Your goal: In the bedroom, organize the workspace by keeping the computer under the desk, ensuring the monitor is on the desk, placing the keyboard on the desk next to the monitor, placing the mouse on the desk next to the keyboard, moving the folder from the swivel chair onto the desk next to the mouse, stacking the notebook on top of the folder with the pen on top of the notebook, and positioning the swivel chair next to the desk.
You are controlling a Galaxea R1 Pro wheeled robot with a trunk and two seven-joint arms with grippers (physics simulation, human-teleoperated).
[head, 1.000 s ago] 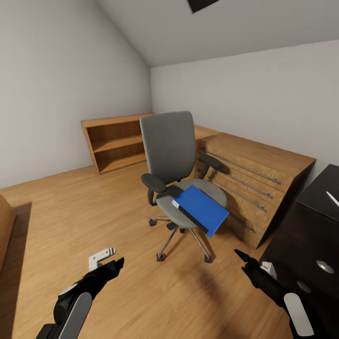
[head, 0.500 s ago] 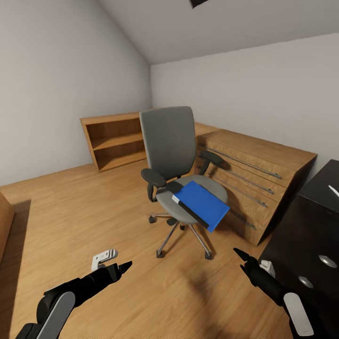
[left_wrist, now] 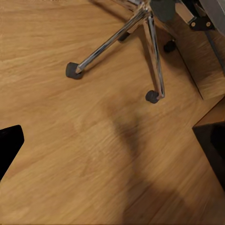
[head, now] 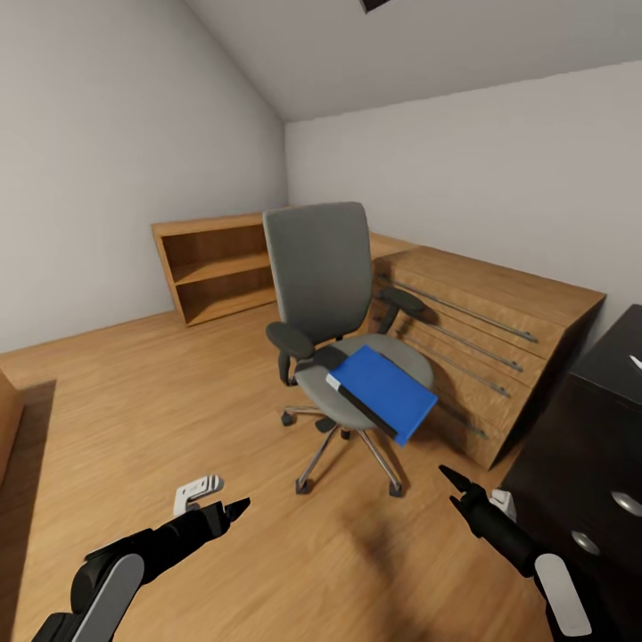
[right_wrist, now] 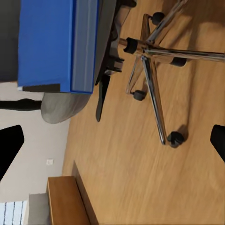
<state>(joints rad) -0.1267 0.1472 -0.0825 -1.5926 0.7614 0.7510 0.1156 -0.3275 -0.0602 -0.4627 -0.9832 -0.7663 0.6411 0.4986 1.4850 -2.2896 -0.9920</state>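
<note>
Your left tool (head: pixel 239 508) hangs low at about 7 o'clock in the head view, over the wooden floor (head: pixel 134 392), its black fingers drawn to a point; whether they are parted you cannot tell. Nothing is in it. Just behind it is a small white part of the hand itself. Your right tool (head: pixel 451 481) sits at about 5 o'clock, also narrowed to a tip and carrying nothing; in its wrist view two dark fingertips (right_wrist: pixel 9 145) stand at opposite edges, so it reads as spread apart.

Ahead of both, near the centre, stands the swivel chair (head: pixel 321 267), its chrome star base (head: pixel 343 446) on the floor. The blue folder (head: pixel 388 392) lies flat on the seat, overhanging the front edge toward 4 o'clock, a dark strip along its near side. At 3 to 4 o'clock the black table (head: pixel 588 464) shows silver knobs. Light wooden cabinets (head: pixel 481 339) line the walls behind the chair.
</note>
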